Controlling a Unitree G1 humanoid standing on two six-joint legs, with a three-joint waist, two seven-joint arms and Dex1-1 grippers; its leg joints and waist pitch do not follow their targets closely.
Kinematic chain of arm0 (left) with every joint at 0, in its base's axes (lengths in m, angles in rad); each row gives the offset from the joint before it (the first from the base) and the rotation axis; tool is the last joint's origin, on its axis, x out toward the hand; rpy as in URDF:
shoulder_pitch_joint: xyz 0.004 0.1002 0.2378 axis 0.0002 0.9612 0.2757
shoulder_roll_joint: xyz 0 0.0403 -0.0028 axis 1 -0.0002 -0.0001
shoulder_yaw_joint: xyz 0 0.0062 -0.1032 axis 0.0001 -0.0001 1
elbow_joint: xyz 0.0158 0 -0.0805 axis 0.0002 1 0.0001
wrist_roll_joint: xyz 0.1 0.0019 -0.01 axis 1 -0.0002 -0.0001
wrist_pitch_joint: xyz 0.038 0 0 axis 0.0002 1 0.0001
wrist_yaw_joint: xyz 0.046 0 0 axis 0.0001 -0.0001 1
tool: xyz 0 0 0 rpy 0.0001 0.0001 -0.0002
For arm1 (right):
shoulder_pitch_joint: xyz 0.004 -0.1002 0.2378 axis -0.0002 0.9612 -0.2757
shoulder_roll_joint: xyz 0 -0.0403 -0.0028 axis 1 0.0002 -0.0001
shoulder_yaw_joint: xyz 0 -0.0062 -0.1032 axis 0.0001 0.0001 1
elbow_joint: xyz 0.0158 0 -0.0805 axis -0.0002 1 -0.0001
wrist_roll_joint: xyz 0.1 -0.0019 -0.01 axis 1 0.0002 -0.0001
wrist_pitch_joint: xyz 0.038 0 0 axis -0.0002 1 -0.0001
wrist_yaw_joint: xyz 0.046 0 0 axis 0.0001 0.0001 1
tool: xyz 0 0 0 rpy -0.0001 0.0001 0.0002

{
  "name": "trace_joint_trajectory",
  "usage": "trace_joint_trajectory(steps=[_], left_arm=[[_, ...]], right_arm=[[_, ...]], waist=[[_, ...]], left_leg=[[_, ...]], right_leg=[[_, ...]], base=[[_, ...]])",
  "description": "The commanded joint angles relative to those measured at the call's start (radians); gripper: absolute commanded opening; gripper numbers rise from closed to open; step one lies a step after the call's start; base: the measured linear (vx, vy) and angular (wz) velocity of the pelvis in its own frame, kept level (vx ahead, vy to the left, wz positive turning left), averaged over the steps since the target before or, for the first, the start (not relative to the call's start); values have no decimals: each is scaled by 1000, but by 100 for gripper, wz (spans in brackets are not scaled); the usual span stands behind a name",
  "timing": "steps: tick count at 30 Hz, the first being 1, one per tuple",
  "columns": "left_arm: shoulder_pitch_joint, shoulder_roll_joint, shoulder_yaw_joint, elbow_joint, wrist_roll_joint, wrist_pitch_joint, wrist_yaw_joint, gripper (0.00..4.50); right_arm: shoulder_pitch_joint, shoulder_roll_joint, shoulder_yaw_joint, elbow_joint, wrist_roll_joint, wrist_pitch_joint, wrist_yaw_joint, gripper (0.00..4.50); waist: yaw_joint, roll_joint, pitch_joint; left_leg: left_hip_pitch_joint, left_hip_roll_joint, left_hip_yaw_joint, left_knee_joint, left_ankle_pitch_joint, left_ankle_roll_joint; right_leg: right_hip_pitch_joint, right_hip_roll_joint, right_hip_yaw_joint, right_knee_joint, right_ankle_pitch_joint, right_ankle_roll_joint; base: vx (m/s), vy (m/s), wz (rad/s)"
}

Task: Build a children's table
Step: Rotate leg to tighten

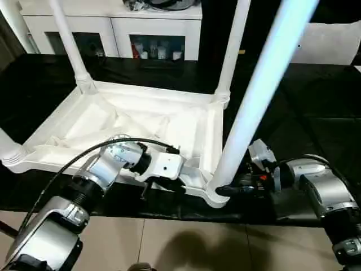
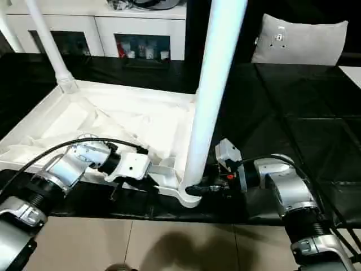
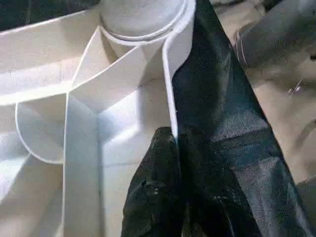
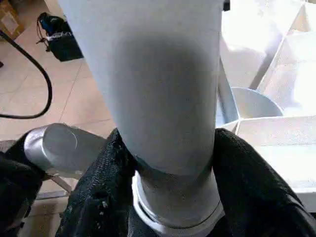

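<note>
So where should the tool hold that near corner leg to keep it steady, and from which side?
Low down, just above the corner socket, from the open right side. The leg stands upright and round there, and the table top blocks its left side.

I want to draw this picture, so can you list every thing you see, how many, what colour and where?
Table top: one, white, upside down on the black cover.
Table legs: four, white, standing up at the corners.
Cover: one, black, under the table.
Cabinet: one, white with glass doors, at the back.
Cushion: one, light grey, back right.
Floor: beige tiles, in front.
Left claw: one, black, pinching the table top's near rim.
Right claw: one, black, around the nearest leg's base.
</note>
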Motion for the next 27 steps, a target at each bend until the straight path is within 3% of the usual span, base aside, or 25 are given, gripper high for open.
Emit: trace_joint_trajectory(steps=[1,5,8,9,10,11,12,13,16,17,18,19,20,21,22,23,25,27], left_arm=[[37,-4,-40,-2,21,47,-27,0],[67,-23,-13,-64,-18,155,-3,0],[75,-81,26,-89,-34,246,97,0],[77,-109,39,-101,-42,285,134,0],[77,-141,52,-116,-51,332,173,0],[78,-149,54,-121,-54,344,183,0],[78,-157,56,-128,-57,359,193,0],[76,-182,64,-137,-57,397,224,0],[52,-266,87,-122,-38,476,348,0],[49,-280,91,-119,-31,488,371,0],[36,-316,105,-100,-18,501,435,0],[22,-349,118,-80,-1,501,501,0],[22,-349,118,-80,-1,501,501,0],[8,-375,136,-56,10,483,573,0],[-10,-407,159,-29,20,464,663,0],[-10,-407,159,-29,20,464,663,0],[-16,-389,145,-22,47,460,669,0],[-14,-363,136,-21,64,462,652,0]], right_arm=[[20,6,16,-35,34,28,40,199],[45,31,0,-67,50,72,-22,198],[52,91,-18,-68,15,97,-184,197],[41,129,-31,-43,-14,103,-286,197],[26,173,-49,-13,-40,107,-398,197],[21,184,-54,-6,-44,109,-424,197],[17,195,-59,1,-48,112,-452,196],[3,228,-78,20,-51,129,-523,196],[-55,331,-134,105,-68,182,-774,195],[-64,347,-142,119,-74,193,-818,195],[-88,385,-167,164,-78,190,-914,195],[-105,422,-194,198,-73,171,-973,195],[-105,422,-194,198,-73,171,-973,195],[-115,444,-201,214,-76,146,-997,229],[-122,475,-190,225,-92,108,-1020,229],[-122,475,-190,225,-92,108,-1020,229],[-116,485,-179,215,-109,95,-1008,270],[-104,472,-179,201,-111,87,-993,276]], waist=[[-5,-11,-71],[-8,-9,-70],[-12,-9,-63],[-15,-9,-60],[-25,-9,-53],[-40,-13,-51],[-46,-12,-52],[-51,-9,-54],[-98,-5,-55],[-98,-5,-55],[-116,-5,-55],[-124,-4,-54],[-126,-5,-55],[-129,-6,-54],[-130,-1,-56],[-128,-4,-60],[-127,-1,-60],[-124,-1,-64]], left_leg=[[-1,48,-5,-66,-93,74],[-4,49,-6,-68,-97,76],[-1,44,-3,-70,-129,64],[-2,41,-3,-71,-141,61],[6,37,-6,-77,-190,29],[3,28,-11,-78,-218,10],[2,26,-14,-78,-227,7],[4,26,-15,-78,-229,8],[-4,26,-21,-80,-255,6],[-4,26,-21,-80,-255,6],[-2,18,-21,-73,-273,8],[0,12,-19,-68,-280,17],[3,10,-18,-66,-283,22],[3,9,-17,-65,-285,27],[6,9,-15,-64,-280,41],[8,11,-15,-65,-269,48],[-5,21,-19,-75,-256,61],[-4,26,-19,-75,-242,66]], right_leg=[[62,-70,60,-50,-214,-200],[63,-70,59,-52,-228,-196],[59,-70,58,-68,-324,-164],[58,-68,56,-73,-362,-150],[53,-69,51,-89,-486,-107],[59,-70,42,-97,-570,-69],[61,-71,39,-102,-599,-51],[61,-71,38,-106,-606,-41],[60,-64,31,-108,-567,-45],[60,-64,31,-108,-567,-45],[58,-63,24,-117,-597,-36],[53,-61,20,-125,-618,-26],[50,-62,18,-130,-626,-24],[50,-60,16,-132,-627,-22],[46,-58,16,-135,-602,-28],[47,-58,20,-131,-566,-43],[55,-56,26,-115,-497,-69],[55,-60,33,-108,-444,-93]], base=[[0,0,0],[0,0,0],[0,0,0],[0,0,0],[0,0,0],[0,0,0],[0,0,0],[0,0,0],[0,0,0],[0,0,0],[0,0,0],[0,0,0],[0,0,0],[0,0,0],[0,0,0],[0,0,0],[0,0,0],[0,0,0]])
